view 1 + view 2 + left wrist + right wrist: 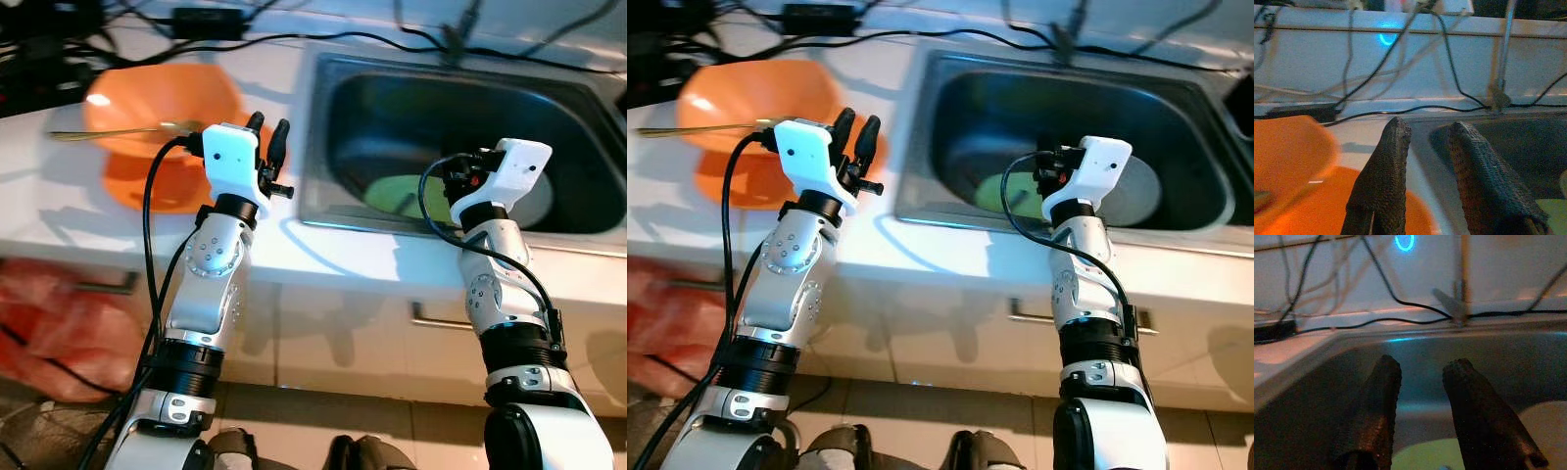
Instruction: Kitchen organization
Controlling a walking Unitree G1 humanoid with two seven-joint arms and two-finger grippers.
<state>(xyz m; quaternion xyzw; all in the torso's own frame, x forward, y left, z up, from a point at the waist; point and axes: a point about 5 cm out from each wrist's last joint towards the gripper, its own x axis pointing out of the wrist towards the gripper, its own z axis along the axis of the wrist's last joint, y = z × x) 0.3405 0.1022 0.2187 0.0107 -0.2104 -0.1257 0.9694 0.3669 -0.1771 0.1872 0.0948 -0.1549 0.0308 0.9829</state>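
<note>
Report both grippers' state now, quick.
Left gripper: open, empty, above the counter beside the orange bowl.
Right gripper: open, empty, over the sink.

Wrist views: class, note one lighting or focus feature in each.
Left wrist view: the orange bowl is blurred and glowing, the fingers sharper. Right wrist view: dim inside the sink, with a blue ring light glaring on the wall.

Two silver arms with ribbed black bands near the base; each wrist wears a blocky white housing; a black cable loops from each housing down the arm; the left gripper (268,131) has long black fingers (1383,171) of coarse woven texture.
</note>
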